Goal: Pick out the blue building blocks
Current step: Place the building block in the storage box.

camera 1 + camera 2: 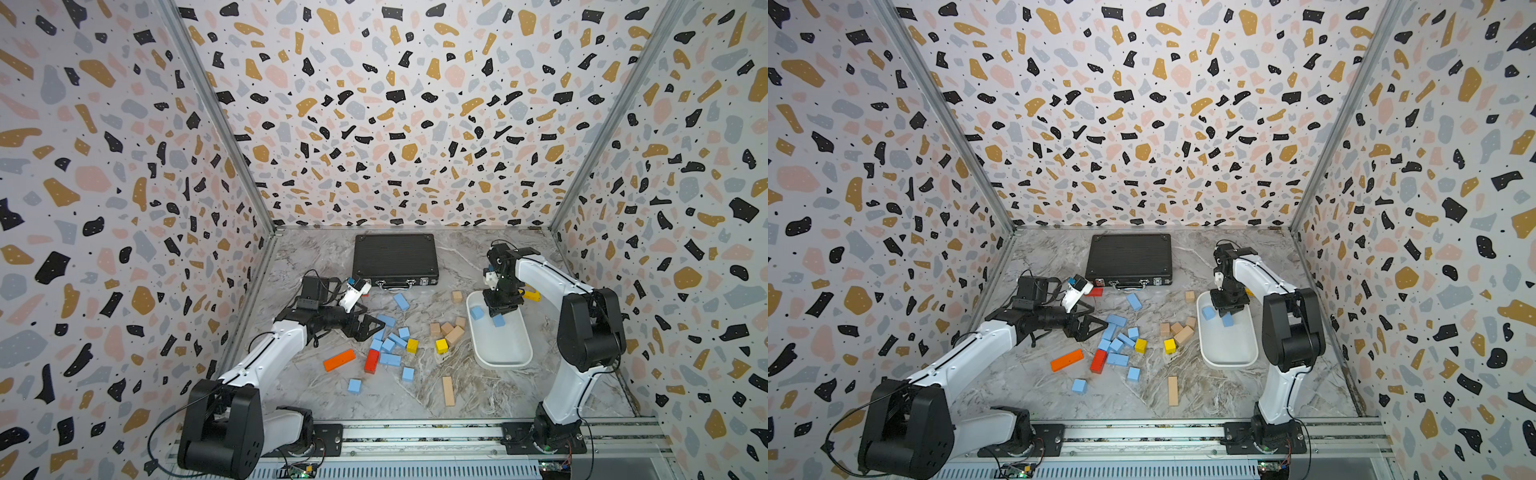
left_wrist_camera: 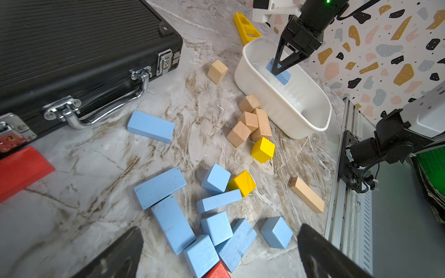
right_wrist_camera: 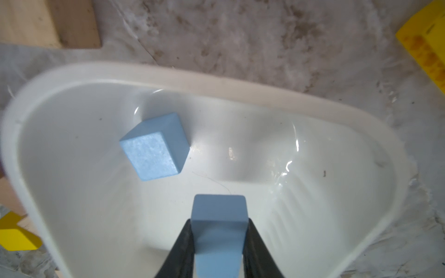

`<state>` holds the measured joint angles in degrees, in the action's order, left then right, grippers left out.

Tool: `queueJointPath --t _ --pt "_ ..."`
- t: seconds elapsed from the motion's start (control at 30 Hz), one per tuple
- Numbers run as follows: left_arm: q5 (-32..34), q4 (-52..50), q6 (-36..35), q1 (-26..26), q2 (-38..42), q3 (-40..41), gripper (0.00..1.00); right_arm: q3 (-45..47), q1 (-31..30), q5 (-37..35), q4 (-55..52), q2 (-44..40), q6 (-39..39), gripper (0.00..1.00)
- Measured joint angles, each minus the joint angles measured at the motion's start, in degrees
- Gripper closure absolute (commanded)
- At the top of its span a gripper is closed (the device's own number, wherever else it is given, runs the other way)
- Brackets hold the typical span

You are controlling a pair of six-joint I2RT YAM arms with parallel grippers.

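Closest to my right wrist camera, a blue block (image 3: pixel 218 238) is clamped in the right gripper (image 3: pixel 219 222), low inside the white tub (image 3: pixel 216 79), near a blue cube (image 3: pixel 154 146) lying there. I judge this the release step: part the jaws, then lift clear. My left gripper (image 2: pixel 220 229) stands wide apart over the loose blue blocks (image 1: pixel 390 345) on the marble table (image 1: pixel 415 399).
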<state>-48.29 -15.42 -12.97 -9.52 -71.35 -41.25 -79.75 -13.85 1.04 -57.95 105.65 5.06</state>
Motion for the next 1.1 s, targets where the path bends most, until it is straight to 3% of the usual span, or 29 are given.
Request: queueJointPath --t 0.63,1.1 --pt "0.9 -0.5 -1.4 0.0 0.0 0.0 0.0 3.0 0.0 1.4 9.4 3.5 1.6 0.71" --pt "0.9 -0.5 -1.4 0.0 0.0 0.0 0.0 6.2 0.0 6.0 10.0 2.1 1.4 0.55"
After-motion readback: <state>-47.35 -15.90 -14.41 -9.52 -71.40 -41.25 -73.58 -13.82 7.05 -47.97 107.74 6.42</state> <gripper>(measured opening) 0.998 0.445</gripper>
